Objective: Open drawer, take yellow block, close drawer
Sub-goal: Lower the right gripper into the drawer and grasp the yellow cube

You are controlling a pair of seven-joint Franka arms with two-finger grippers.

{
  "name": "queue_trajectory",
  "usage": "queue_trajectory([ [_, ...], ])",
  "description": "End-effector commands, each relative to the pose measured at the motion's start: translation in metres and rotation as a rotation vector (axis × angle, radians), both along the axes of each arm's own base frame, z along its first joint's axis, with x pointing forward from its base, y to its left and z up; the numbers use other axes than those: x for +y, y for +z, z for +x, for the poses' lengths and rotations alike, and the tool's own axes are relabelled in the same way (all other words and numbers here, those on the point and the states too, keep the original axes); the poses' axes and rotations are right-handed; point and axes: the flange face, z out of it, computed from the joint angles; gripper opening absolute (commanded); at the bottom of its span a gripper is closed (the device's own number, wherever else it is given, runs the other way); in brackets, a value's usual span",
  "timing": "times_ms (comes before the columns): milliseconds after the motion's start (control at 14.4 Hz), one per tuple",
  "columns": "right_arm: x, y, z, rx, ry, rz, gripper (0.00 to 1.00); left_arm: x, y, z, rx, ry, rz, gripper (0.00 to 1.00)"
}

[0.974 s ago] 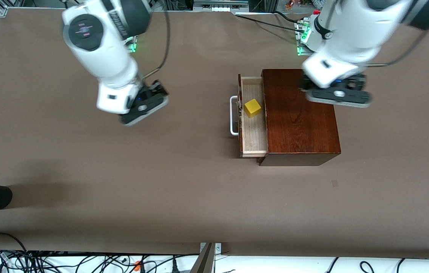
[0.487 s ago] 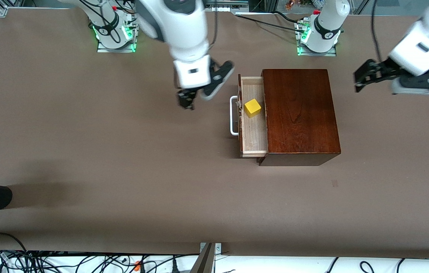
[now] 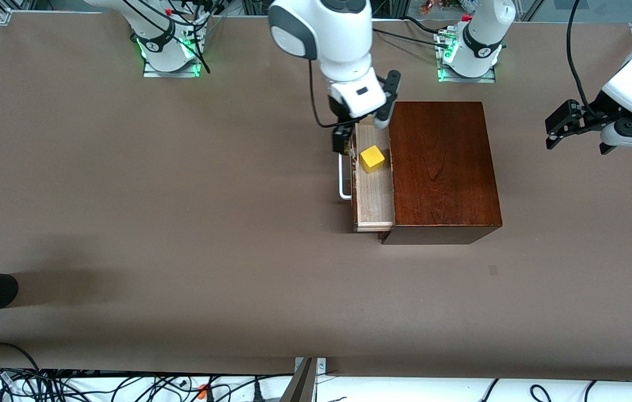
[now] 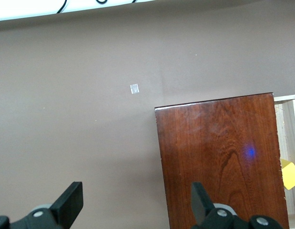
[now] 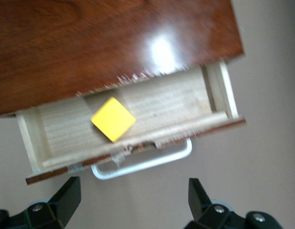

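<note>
The drawer [image 3: 373, 177] is seen pulled partway out of the dark reddish-brown wooden box [image 3: 441, 167], its pale wood interior exposed and its white U-shaped handle [image 3: 343, 176] facing the right arm's end of the table [image 3: 182, 223]. The yellow block [image 3: 372, 158] is seen lying inside the drawer, below and a little to the side of the right end effector [image 3: 362, 129], which is held released, fingers spread wide, above the drawer's end nearest the robot bases. The left end effector [image 3: 564, 124] is held released and empty over bare table, well apart from the box toward the left arm's end, where that arm waits.
</note>
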Motion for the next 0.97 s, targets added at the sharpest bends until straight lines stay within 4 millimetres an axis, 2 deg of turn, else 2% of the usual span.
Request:
queue_trajectory([
  [0, 0.021, -0.015, -0.003, -0.038, 0.118, 0.005, 1.00, 0.012, 0.004, -0.009, 0.007, -0.011, -0.003, 1.00],
  [278, 0.038, -0.045, -0.010, -0.025, 0.211, 0.020, 1.00, 0.019, 0.002, -0.011, 0.029, 0.007, -0.004, 1.00],
  [417, 0.041, -0.056, -0.010, -0.024, 0.278, 0.005, 1.00, 0.030, 0.001, -0.010, 0.030, 0.048, -0.011, 1.00],
  [626, 0.044, -0.083, -0.010, -0.005, 0.312, -0.023, 1.00, 0.029, 0.000, -0.010, 0.033, 0.043, -0.011, 1.00],
  [904, 0.052, -0.107, -0.014, -0.004, 0.326, -0.018, 1.00, 0.025, -0.001, -0.009, 0.036, 0.034, -0.012, 1.00],
])
